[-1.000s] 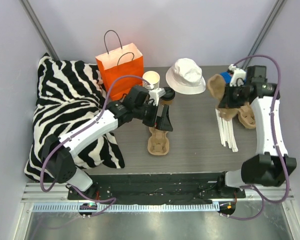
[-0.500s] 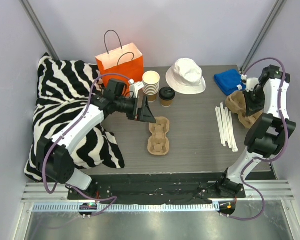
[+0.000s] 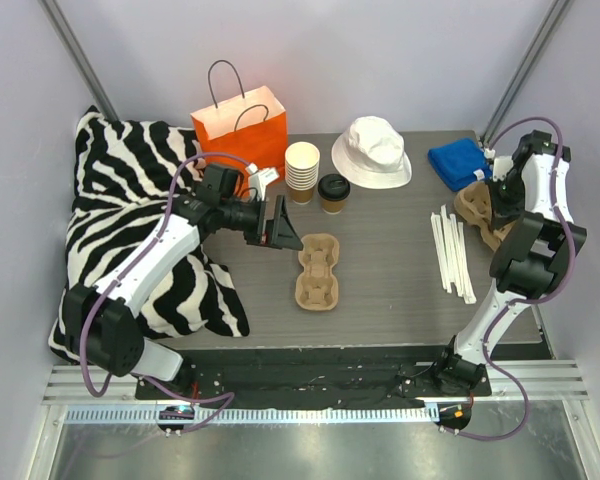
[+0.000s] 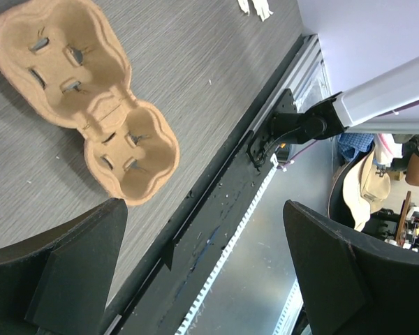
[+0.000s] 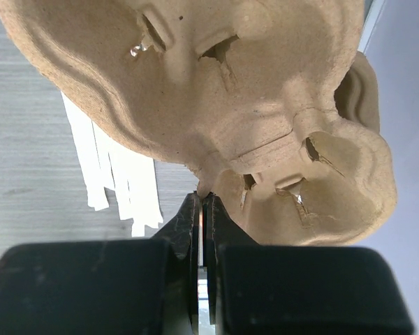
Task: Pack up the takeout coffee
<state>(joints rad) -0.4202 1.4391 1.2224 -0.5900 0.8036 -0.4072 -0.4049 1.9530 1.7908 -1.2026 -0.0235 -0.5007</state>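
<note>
The takeout coffee [image 3: 333,192], a small tan cup with a black lid, stands upright at the table's back centre, next to a taller stack of lidless cups [image 3: 302,165]. A brown pulp carrier [image 3: 317,271] lies in front of it and also shows in the left wrist view [image 4: 84,98]. My left gripper [image 3: 288,228] is open and empty, just left of that carrier and short of the coffee; its jaws stand wide apart [image 4: 206,265]. My right gripper [image 3: 492,200] at the far right is shut on the rim of another pulp carrier [image 5: 216,91], over one more carrier [image 5: 349,181].
An orange paper bag [image 3: 242,140] stands at the back left beside a zebra pillow [image 3: 130,220]. A white bucket hat [image 3: 372,150] and a blue cloth [image 3: 458,161] lie at the back. White wrapped straws [image 3: 452,252] lie right of centre, seen also in the right wrist view [image 5: 112,167].
My left gripper has drawn back leftward from the cups and the coffee. My right arm has swung to the far right with its carrier, over the other carrier there.
</note>
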